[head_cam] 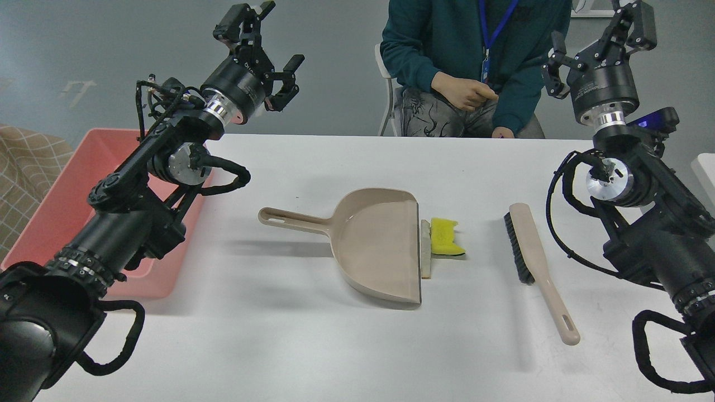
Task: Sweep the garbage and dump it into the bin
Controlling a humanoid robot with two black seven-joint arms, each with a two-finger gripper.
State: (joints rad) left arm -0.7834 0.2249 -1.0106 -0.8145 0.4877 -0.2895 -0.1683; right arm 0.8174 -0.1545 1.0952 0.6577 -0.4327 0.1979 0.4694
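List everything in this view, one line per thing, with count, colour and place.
Shallow rectangular plastic tub: one, salmon-pink, far left, partly behind the left arm.
Plastic dustpan: one, beige, table centre, handle pointing left.
Thin wedge scrap: one, pale tan, at the dustpan's open edge.
Notched sponge-like scrap: one, bright yellow with a dark edge, just right of the wedge.
Hand brush: one, beige with black bristles, right of the scraps.
Table: one, white.
Seated person: one, teal top, blue lanyard, behind the table.
Left tool: black, raised, open, empty.
Right tool: black, raised, open, empty.

Bright even light, soft shadows
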